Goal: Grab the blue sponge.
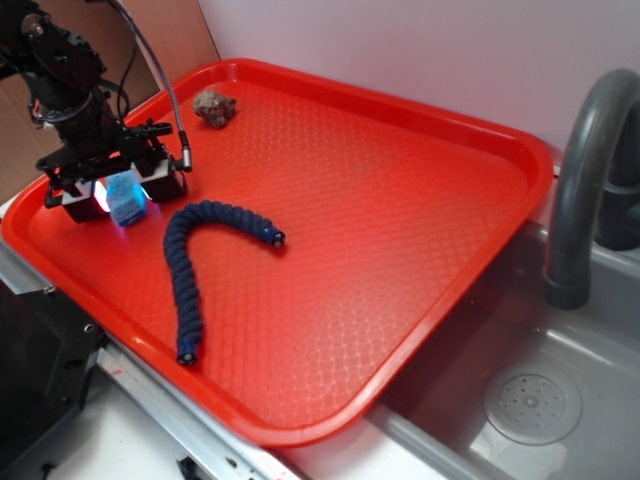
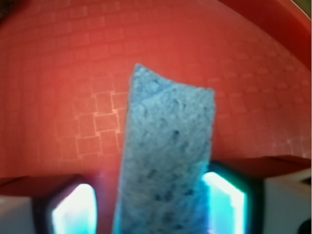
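The blue sponge [image 1: 126, 205] [image 2: 165, 161] is a small light-blue porous block on the red tray [image 1: 400, 200], near its left edge. My gripper [image 1: 122, 192] [image 2: 152, 204] is lowered over it with the sponge between its jaws. In the wrist view the right pad [image 2: 224, 202] lies against the sponge's side. The left pad [image 2: 73, 209] stands off it, with a strip of tray showing in between. The gripper is open around the sponge.
A long dark navy braided rope [image 1: 190, 270] curves across the tray just right of the gripper. A brown rock-like lump [image 1: 214, 107] sits at the tray's far corner. A grey sink [image 1: 560, 400] and faucet [image 1: 585, 180] lie to the right.
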`<state>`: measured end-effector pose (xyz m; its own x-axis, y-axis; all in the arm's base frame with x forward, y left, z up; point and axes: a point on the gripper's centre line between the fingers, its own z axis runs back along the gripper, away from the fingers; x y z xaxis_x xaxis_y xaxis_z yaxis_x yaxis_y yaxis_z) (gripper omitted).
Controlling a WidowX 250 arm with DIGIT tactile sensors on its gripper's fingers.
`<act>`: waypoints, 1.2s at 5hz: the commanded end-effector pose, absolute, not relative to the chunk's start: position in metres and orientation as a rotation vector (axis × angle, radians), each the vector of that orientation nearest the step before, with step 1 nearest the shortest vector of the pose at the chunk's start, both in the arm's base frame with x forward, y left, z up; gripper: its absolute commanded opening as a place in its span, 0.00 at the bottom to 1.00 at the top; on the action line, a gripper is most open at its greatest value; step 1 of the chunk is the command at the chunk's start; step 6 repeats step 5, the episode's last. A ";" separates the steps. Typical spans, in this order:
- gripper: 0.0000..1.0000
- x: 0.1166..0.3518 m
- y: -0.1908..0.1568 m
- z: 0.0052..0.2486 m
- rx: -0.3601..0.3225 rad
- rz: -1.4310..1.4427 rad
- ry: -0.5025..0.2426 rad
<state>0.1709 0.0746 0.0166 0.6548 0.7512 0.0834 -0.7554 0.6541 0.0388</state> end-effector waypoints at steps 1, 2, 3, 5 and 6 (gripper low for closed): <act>0.00 0.180 0.051 0.093 0.160 0.373 0.037; 0.00 0.193 0.029 0.114 0.133 0.191 0.056; 0.00 0.212 -0.004 0.149 0.098 -0.012 0.076; 0.00 0.212 -0.024 0.187 0.083 -0.179 0.009; 0.00 0.212 -0.024 0.187 0.083 -0.179 0.009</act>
